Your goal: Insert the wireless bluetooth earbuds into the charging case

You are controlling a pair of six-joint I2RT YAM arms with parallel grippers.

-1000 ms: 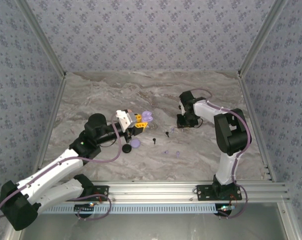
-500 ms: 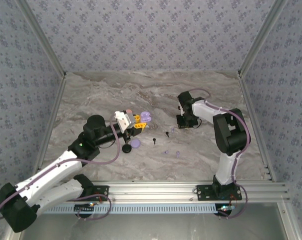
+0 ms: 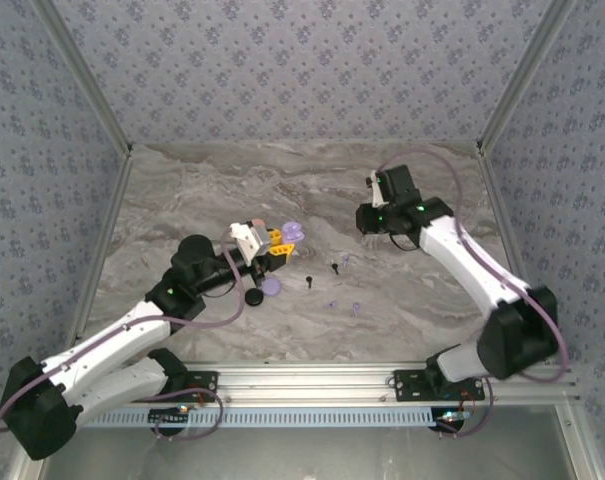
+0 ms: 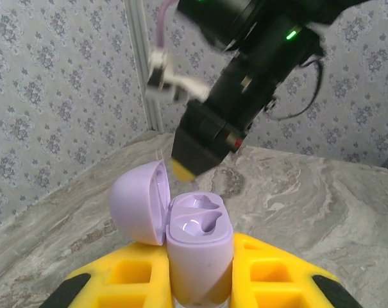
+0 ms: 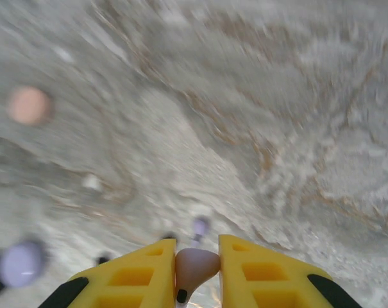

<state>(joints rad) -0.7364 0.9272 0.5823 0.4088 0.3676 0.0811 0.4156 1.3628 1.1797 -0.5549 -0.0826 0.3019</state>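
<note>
The right fingers (image 5: 251,273) are closed on a pale pink bud (image 5: 195,264), whose stem seems to run back along them. The left fingers (image 4: 270,282) are clamped on the lavender case (image 4: 197,247), which is held upright with its lid (image 4: 137,202) swung open. From above, the right gripper (image 3: 367,218) is seen right of the case and apart from it, so a leftward carry is judged to be needed. The empty wells are given by the left wrist view, the held bud by the right wrist view.
</note>
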